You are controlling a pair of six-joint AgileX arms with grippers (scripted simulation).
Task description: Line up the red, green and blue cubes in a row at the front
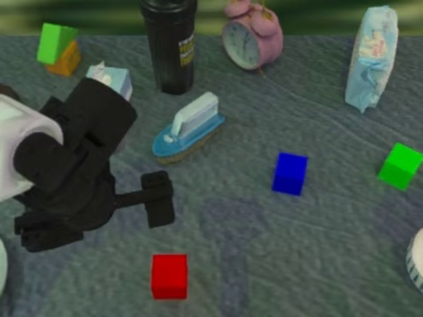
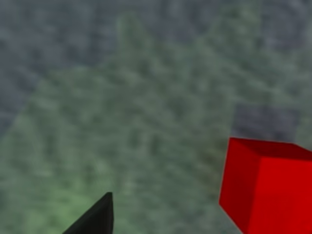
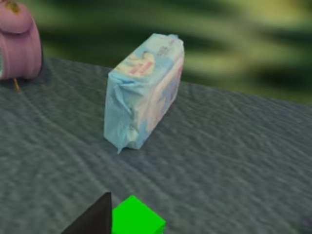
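Observation:
The red cube (image 1: 169, 276) sits at the front, left of centre, and fills the edge of the left wrist view (image 2: 268, 187). My left gripper (image 1: 157, 198) hovers open just behind it, holding nothing; one dark finger (image 2: 95, 219) shows, apart from the cube. The blue cube (image 1: 290, 173) lies mid-table to the right. The green cube (image 1: 400, 166) rests near the right edge. My right arm (image 1: 416, 261) is parked at the front right. One finger (image 3: 95, 219) of its open gripper shows beside the green cube (image 3: 139, 222), which lies ahead of it.
Along the back stand a lime wedge (image 1: 56, 41) on an orange block (image 1: 66, 63), a black cup (image 1: 169, 43), a pink alarm clock (image 1: 252, 34) and a tissue pack (image 1: 372, 56). A blue brush (image 1: 188, 131) lies mid-left, and a pale box (image 1: 114, 78) is partly under my left arm.

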